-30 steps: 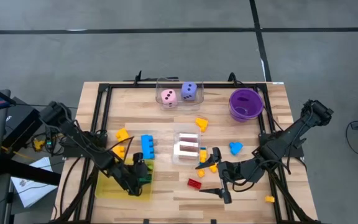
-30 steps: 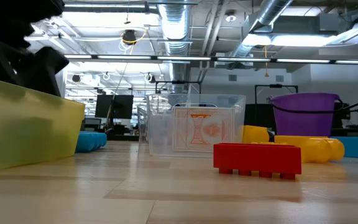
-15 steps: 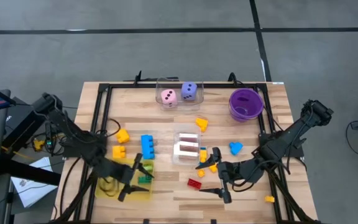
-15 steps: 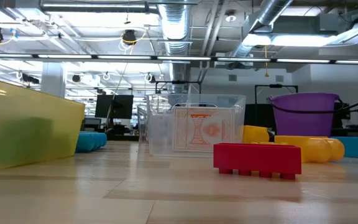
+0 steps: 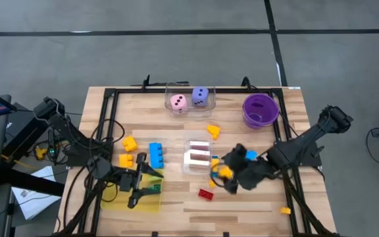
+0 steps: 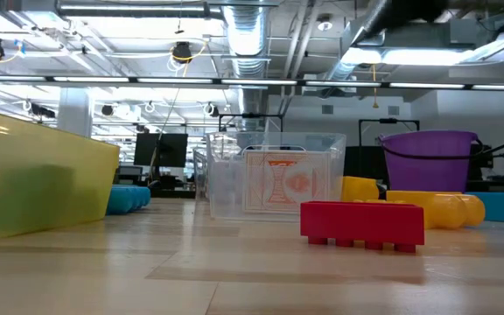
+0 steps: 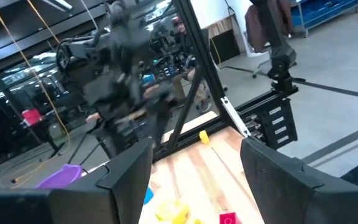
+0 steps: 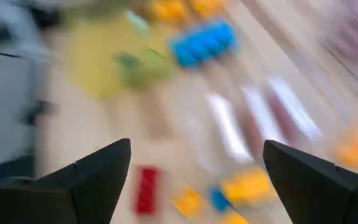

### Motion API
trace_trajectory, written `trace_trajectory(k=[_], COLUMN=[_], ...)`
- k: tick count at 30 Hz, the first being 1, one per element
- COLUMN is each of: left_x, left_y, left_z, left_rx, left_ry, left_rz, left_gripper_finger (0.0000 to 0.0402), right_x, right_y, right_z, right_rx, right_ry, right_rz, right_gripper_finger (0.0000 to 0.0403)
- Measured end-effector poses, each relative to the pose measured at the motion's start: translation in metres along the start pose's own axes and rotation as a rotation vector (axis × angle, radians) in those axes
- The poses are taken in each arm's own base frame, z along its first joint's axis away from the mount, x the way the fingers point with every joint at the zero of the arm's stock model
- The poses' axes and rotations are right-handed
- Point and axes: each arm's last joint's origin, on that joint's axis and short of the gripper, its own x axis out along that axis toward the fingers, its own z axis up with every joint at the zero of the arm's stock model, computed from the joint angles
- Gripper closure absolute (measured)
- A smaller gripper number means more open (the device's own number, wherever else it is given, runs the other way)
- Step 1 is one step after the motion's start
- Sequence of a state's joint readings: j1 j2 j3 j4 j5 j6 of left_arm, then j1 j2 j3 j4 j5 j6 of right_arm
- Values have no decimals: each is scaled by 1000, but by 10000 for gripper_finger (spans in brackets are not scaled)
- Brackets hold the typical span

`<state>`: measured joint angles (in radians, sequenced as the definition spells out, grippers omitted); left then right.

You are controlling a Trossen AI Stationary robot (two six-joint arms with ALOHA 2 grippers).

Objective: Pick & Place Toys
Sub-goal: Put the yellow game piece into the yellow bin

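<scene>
High view: I take the yellow translucent tray (image 5: 114,199) as my landmark. My left gripper (image 5: 139,184) hangs over the tray's right edge with its fingers spread apart and nothing between them. A green brick (image 5: 151,189) lies inside the tray, close to that gripper. Just beyond the tray, toward the far side of the table, I see a blue brick (image 5: 156,154) and two orange-yellow pieces (image 5: 127,151). Right of the tray stands a clear box (image 5: 199,157) with small playing cards (image 5: 198,157) in it, and a red brick (image 5: 206,193) lies on the wood between the tray and my right arm. My right gripper (image 5: 237,176) is well to the right of the tray, blurred, near yellow shapes (image 5: 223,172) and a blue shape (image 5: 249,155). In the right wrist view its fingers (image 8: 79,186) stand wide apart and empty. Far from the tray, at the back edge, a pink die (image 5: 178,102) and a purple die (image 5: 201,97) sit in another clear box (image 5: 190,100), with the purple bowl (image 5: 260,109) further right. One small yellow piece (image 5: 285,210) lies alone at the right front corner.
</scene>
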<state>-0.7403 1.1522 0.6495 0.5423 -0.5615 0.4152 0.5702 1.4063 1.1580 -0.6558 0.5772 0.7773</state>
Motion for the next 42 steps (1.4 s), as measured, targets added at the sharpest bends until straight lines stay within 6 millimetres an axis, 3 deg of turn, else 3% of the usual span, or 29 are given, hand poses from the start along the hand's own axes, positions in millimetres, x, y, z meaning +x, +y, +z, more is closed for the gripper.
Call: trace_trajectory(k=[4, 15, 23, 27, 42], left_x=[0, 0, 0, 0, 0], left_y=[0, 0, 0, 0, 0], left_z=[0, 0, 0, 0, 0], left_rx=[1, 24, 24, 24, 24], left_ry=[1, 3, 2, 2, 2], left_rz=[-1, -1, -2, -2, -2], left_gripper_finger=[168, 166, 164, 164, 164], right_x=[5, 3, 23, 35, 57], right_y=[-16, -11, -26, -28, -31], right_z=[-9, -41, -71, -82, -77], right_rx=[22, -168, -322, -362, -390], right_ry=[117, 226, 275, 284, 227], right_rz=[-134, -77, -101, -21, 48], right_gripper_finger=[45, 45, 45, 45, 45])
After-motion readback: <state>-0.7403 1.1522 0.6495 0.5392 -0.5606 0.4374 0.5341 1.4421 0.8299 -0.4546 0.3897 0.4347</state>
